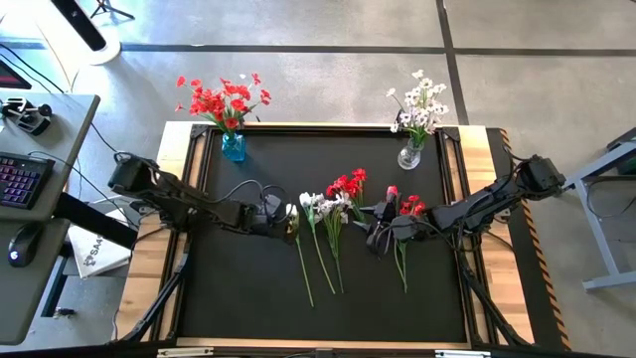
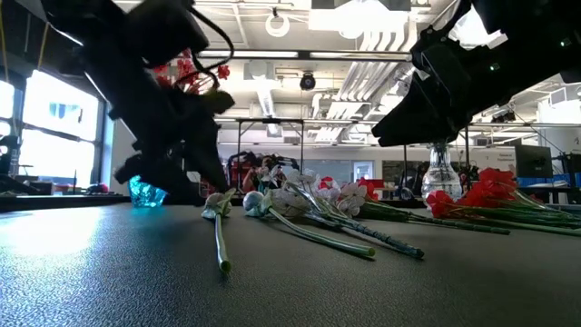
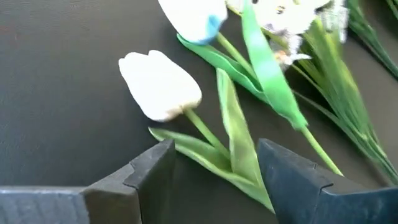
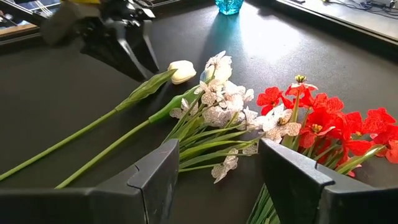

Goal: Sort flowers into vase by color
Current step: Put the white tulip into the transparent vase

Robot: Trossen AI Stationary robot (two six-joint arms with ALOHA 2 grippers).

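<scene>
White tulip (image 3: 160, 85) lies flat on the black mat (image 1: 248, 288), leftmost of the loose flowers near mat centre. Bloom points toward the far edge where the vases stand, stem (image 1: 301, 267) running back toward the near edge; long axis roughly front-to-back on the table, slightly slanted.

Left gripper (image 3: 214, 165) sits low over the tulip's stem just below the bloom, fingers spread with stem and leaves between them, not pinching. Judgement: the step is grasping this white flower. Best done by closing across the stem, square to its long axis, just below the head and clear of the second white bloom (image 3: 189, 18) lying beside it. Stem is thin; a grip catching only a leaf would likely slip.

Destination by colour looks to be the clear vase (image 1: 409, 154) holding white blooms, far right; blue vase (image 1: 233, 147) holds red.

Right gripper (image 4: 217, 165) hovers spread above the white sprays (image 4: 227, 106) and red flowers (image 4: 323, 118), holding nothing.
</scene>
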